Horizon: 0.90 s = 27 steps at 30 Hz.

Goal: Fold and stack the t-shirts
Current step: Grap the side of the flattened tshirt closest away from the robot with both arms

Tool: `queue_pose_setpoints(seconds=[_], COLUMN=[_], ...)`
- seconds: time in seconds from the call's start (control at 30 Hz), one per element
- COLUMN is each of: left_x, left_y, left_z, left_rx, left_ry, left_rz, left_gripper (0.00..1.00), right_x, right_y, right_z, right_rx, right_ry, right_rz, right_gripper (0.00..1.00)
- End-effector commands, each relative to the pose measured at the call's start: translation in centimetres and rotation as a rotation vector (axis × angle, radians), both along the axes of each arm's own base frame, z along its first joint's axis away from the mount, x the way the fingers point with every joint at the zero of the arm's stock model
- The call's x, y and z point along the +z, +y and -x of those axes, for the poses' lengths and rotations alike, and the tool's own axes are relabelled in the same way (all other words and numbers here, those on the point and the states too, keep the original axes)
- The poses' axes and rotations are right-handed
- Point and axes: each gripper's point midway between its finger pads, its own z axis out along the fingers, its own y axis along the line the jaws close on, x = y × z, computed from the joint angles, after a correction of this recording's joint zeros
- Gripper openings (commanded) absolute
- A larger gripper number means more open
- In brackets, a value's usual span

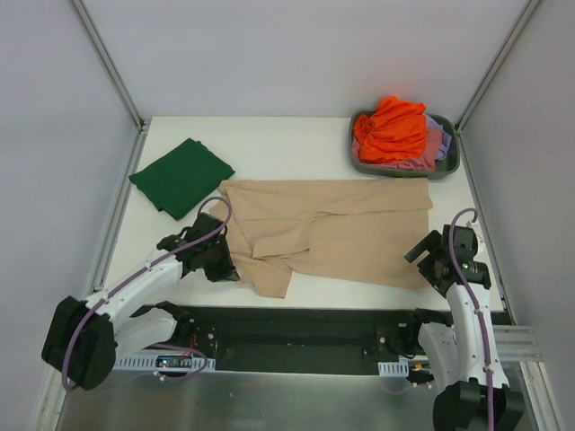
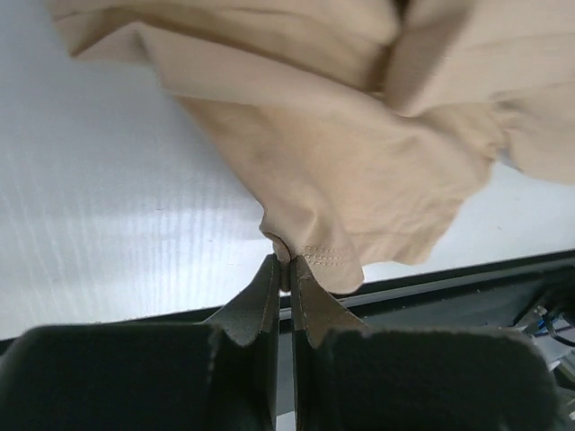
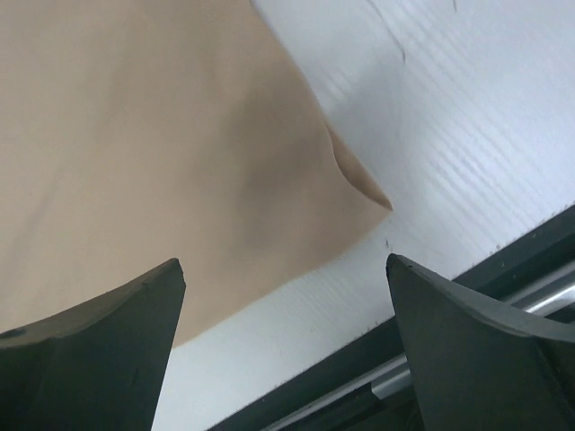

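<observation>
A large beige t-shirt [image 1: 341,229] lies spread across the middle of the white table [image 1: 296,139]. My left gripper [image 1: 221,262] is shut on the hem of its near-left sleeve; the left wrist view shows the stitched beige edge [image 2: 310,256] pinched between the fingertips. A folded dark green t-shirt [image 1: 182,176] lies at the back left. Orange [image 1: 391,130], pink and lavender t-shirts are piled in the grey tub [image 1: 449,166] at the back right. My right gripper [image 1: 431,260] hangs open over the beige shirt's near-right corner [image 3: 359,193], with nothing between its fingers.
The table's black front rail [image 1: 305,319] runs just below the beige shirt's near edge. Metal frame posts [image 1: 108,63] and white walls close in the sides and back.
</observation>
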Motion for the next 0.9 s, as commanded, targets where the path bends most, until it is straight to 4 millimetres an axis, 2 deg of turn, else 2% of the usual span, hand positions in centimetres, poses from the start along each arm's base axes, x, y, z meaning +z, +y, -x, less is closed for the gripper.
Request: queue_pose_setpoints(seconds=[0.0,0.13,0.3,0.43,0.63,0.73,0.87], left_x=[2.0,3.0,3.2,3.1,3.5,4.3,5.1], left_y=[-1.5,-2.2,-2.8,-3.3,-3.7,-3.7,-3.6], left_z=[-0.4,-0.5,-0.8,-1.1,-1.7,-2.6,-3.6], left_rx=[-0.101,-0.114,-0.131,-0.144,-0.130,-0.120,-0.095], left_ry=[-0.150,-0.199,-0.195,-0.197,-0.206,-0.242,-0.265], left_rz=[0.121,0.179,0.204,0.222,0.243,0.245,0.259], left_gripper=[0.00,0.00,0.00,0.00,0.00,0.00,0.00], right_x=[-1.8,-2.4,-4.0,-4.8,-4.8,-4.7,-5.0], right_y=[1.9,2.9,2.0,1.1,0.0,-0.1,-0.7], right_z=[3.0,3.1,3.8,2.9,0.7,-0.2,-0.7], right_rx=[-0.074,-0.129,-0.192,-0.215,-0.216,-0.202,-0.196], right_ry=[0.088,0.086,0.126,0.103,0.032,0.005,0.003], right_rz=[-0.121,-0.196,-0.160,-0.125,-0.077,-0.074,-0.043], right_gripper=[0.96,0.96,0.97,0.99,0.88,0.81,0.77])
